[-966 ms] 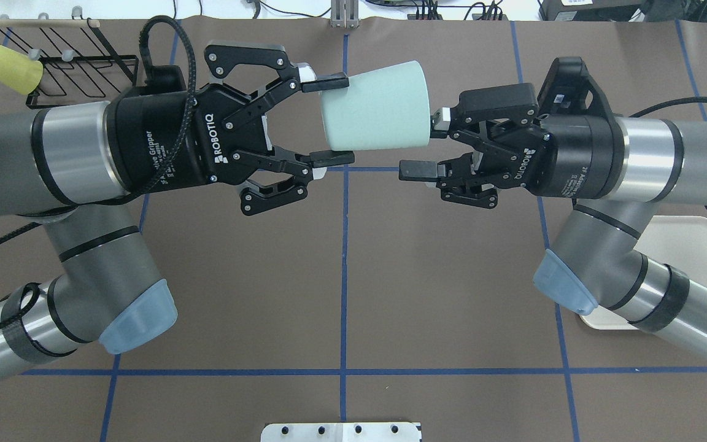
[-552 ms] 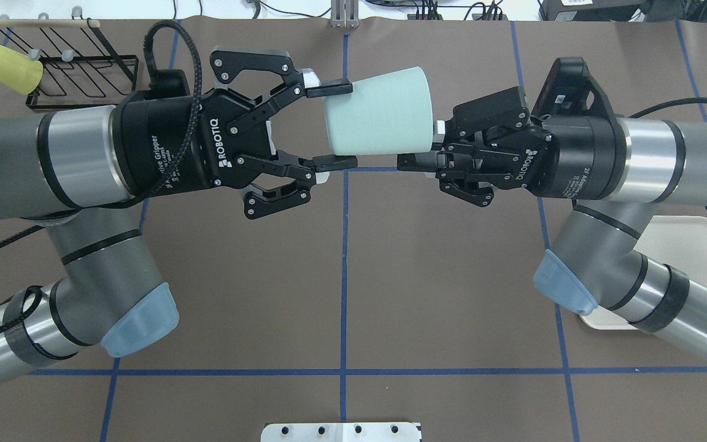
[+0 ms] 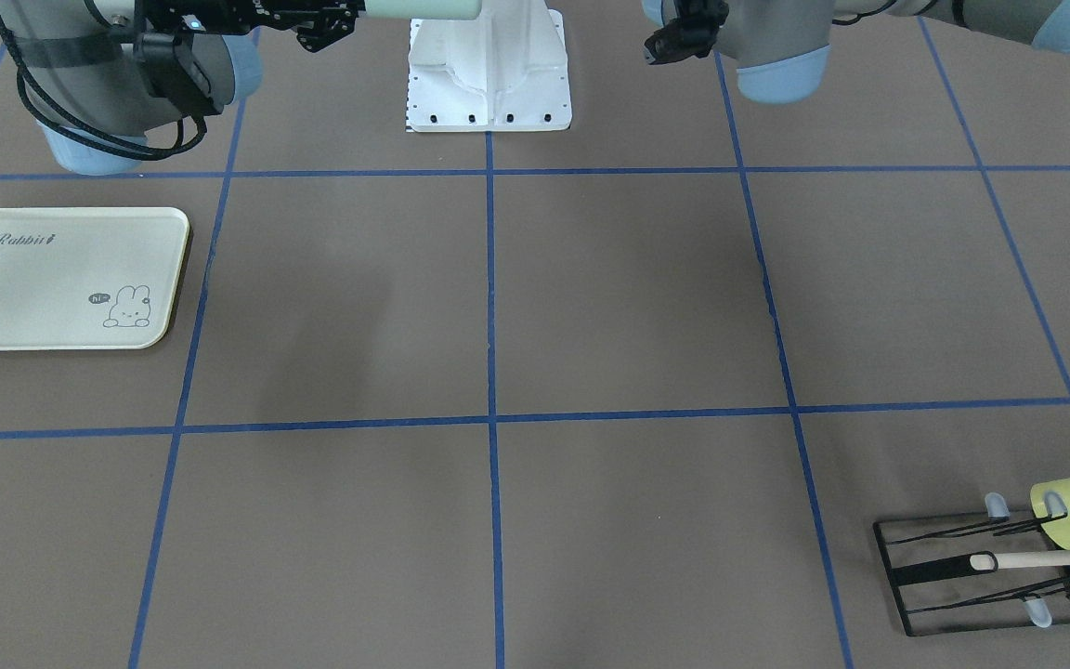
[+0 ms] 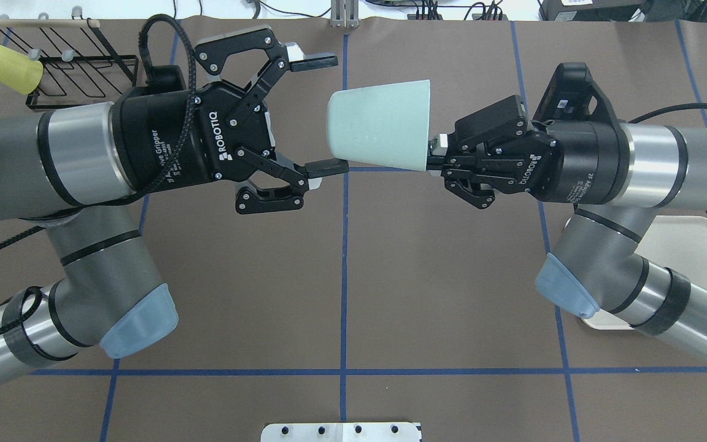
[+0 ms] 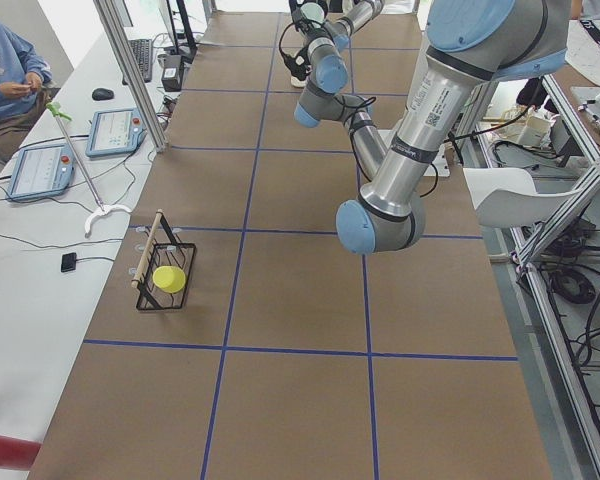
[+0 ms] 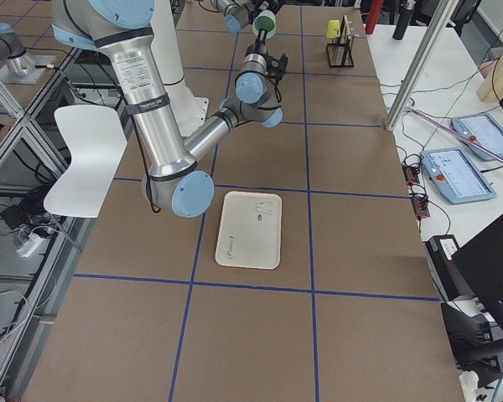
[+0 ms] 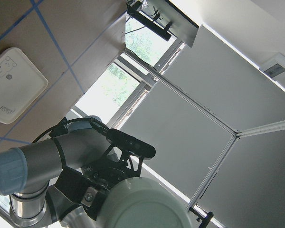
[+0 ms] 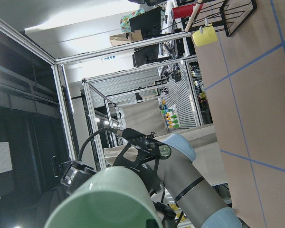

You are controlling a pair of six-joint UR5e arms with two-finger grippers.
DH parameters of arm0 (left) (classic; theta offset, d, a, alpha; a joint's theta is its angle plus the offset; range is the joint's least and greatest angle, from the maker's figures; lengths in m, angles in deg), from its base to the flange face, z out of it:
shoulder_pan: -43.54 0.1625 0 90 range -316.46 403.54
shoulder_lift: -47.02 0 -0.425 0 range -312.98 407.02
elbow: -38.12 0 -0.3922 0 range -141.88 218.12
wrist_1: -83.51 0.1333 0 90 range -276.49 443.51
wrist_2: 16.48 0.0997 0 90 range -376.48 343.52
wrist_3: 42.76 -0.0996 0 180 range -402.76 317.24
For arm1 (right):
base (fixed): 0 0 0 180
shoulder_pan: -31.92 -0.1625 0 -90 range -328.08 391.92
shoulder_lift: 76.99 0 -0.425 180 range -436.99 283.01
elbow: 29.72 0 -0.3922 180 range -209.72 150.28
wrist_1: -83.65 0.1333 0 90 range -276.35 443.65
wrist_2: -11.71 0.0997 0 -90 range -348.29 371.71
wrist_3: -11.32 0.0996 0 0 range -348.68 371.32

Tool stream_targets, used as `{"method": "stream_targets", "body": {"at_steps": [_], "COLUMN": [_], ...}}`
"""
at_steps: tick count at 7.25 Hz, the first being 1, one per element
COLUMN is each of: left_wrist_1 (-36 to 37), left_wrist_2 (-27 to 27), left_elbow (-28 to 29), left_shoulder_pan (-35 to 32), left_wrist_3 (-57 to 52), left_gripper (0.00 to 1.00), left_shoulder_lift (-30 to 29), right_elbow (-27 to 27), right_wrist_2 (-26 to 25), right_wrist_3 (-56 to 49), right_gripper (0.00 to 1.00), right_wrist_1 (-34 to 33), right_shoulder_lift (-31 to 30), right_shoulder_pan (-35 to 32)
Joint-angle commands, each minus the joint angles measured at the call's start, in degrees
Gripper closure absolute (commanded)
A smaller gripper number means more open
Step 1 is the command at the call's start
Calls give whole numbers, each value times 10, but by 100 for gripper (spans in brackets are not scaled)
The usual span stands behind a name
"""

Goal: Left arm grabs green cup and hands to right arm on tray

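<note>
Overhead view. The left gripper point(image 4: 323, 113) stands released, its jaws spread wide. The upper finger point(image 4: 313, 60) is well clear of the green cup point(image 4: 378, 126). The lower finger point(image 4: 328, 167) ends just beside the cup's base edge, and contact there cannot be confirmed. The right gripper point(image 4: 434, 158) is clenched on the green cup, its fingers pinched together on the rim at the rim's 5 o'clock end. The cup is carried in the air above the brown table point(image 4: 341, 276), lying on its side. Its long axis runs from 9 to 3 o'clock: the narrow closed base points to 9 o'clock, at the left gripper, and the wide mouth points to 3 o'clock, at the right gripper. The cup sits at 3 o'clock of the left gripper, with its base level with that gripper's fingertips. It sits at about 10 o'clock of the right gripper's fingertips. The tray point(image 4: 706, 245) lies on the table at roughly 4 o'clock of the cup, well apart and partly covered by the right arm. A yellow-green cup point(image 4: 8, 67) hangs on the black wire rack point(image 4: 83, 73) at the table's 10 o'clock corner.
</note>
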Motion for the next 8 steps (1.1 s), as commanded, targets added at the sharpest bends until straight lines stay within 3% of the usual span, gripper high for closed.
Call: {"method": "stream_targets", "body": {"at_steps": [1, 2, 4, 5, 6, 7, 8], "left_wrist_1": [1, 38, 201, 238, 280, 365, 488], "left_wrist_2": [-3, -4, -12, -49, -56, -67, -67], "left_elbow": [-2, -6, -39, -44, -47, -71, -109], "left_shoulder_pan": [-3, -8, -4, -10, -25, -34, -34], "left_wrist_3": [-24, -51, -166, -195, -226, -323, -411], "left_gripper": [0, 0, 0, 0, 0, 0, 0], "left_shoulder_lift": [5, 7, 6, 6, 7, 13, 10], "right_elbow": [-4, -10, -10, 10, 44, 74, 118], "right_wrist_2": [-18, -28, -39, -22, 19, 56, 126], "right_wrist_3": [1, 3, -22, -59, -131, -205, -272], "right_gripper": [100, 100, 100, 100, 100, 100, 100], "right_wrist_1": [1, 1, -12, -13, -13, -14, -19], "right_shoulder_lift": [-6, -18, -89, -131, -157, -179, -183], "right_shoulder_pan": [-3, -6, -16, -31, -39, -63, -125]}}
